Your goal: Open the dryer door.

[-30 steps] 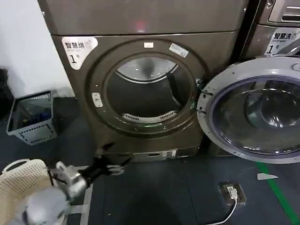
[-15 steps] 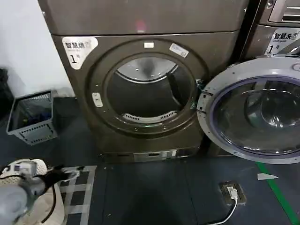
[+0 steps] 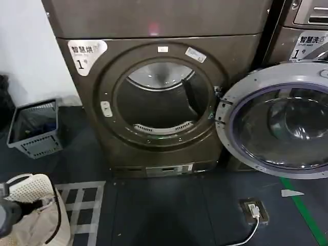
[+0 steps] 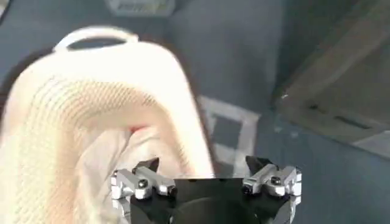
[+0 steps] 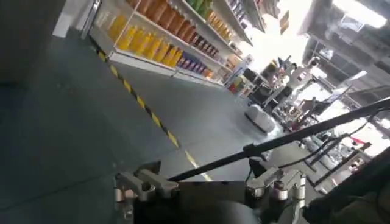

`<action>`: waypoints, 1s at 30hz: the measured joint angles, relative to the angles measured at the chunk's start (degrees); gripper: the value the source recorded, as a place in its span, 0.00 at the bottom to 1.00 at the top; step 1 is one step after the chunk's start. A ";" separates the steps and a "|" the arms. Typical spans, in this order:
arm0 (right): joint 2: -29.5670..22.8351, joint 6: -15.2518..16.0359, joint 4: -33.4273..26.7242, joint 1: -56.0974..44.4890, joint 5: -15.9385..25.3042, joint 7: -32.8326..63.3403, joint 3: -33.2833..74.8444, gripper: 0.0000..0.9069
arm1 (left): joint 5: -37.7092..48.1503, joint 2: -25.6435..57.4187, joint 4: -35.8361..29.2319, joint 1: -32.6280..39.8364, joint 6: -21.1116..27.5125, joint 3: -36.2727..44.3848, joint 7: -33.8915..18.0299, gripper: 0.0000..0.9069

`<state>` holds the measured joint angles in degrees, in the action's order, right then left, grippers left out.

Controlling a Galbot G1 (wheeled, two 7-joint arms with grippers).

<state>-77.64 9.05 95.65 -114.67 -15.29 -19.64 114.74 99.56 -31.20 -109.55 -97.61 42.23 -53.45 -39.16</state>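
The dryer point(image 3: 154, 25) is a dark grey-brown front loader with a white "1" sticker point(image 3: 84, 54). Its drum opening point(image 3: 161, 102) is uncovered. The dryer door point(image 3: 279, 123), chrome-ringed with dark glass and a grey inner rim, stands swung wide to the right on its hinge point(image 3: 218, 105). My left arm point(image 3: 7, 212) is low at the head view's bottom left corner. In the left wrist view my left gripper point(image 4: 204, 164) is open and empty above the white basket point(image 4: 91, 122). My right gripper point(image 5: 204, 173) is open, holds nothing and faces a shop floor away from the machine.
A white laundry basket point(image 3: 36, 205) with cloth in it sits at the bottom left, and a grey crate point(image 3: 36, 128) stands by the wall. A floor socket with a cable point(image 3: 253, 210) and a green tape line point(image 3: 305, 210) lie right of centre. The neighbouring machine point(image 3: 307, 31) stands behind the open door.
My left arm has pulled back from in front of the dryer's base to the lower left, over the basket. The door has stayed swung open.
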 joint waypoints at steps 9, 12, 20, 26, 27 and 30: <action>-0.34 -0.51 0.29 0.08 -2.12 0.14 0.07 1.00 | 8.93 2.88 3.96 0.49 -0.04 1.09 -5.39 1.00; -0.51 -0.34 0.73 0.07 -2.19 0.16 0.08 1.00 | 8.94 3.13 4.66 0.80 -0.05 1.75 -5.53 1.00; -0.60 -0.47 0.67 0.04 -2.00 -0.16 0.19 1.00 | 9.20 3.64 5.85 1.64 -0.05 2.53 -5.70 1.00; -0.63 -0.76 0.62 0.09 -2.66 -0.32 0.19 1.00 | 9.42 3.84 6.12 1.83 -0.05 2.52 -5.72 1.00; -0.63 -0.74 0.62 0.11 -2.66 -0.32 0.18 1.00 | 9.47 3.84 6.14 1.84 -0.05 2.51 -5.73 1.00; -0.63 -0.73 0.62 0.11 -2.66 -0.34 0.18 1.00 | 9.49 3.84 6.13 1.85 -0.04 2.51 -5.73 1.00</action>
<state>-78.27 8.32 96.27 -114.56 -17.95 -19.98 114.92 109.05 -27.37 -103.42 -95.76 42.19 -50.94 -44.89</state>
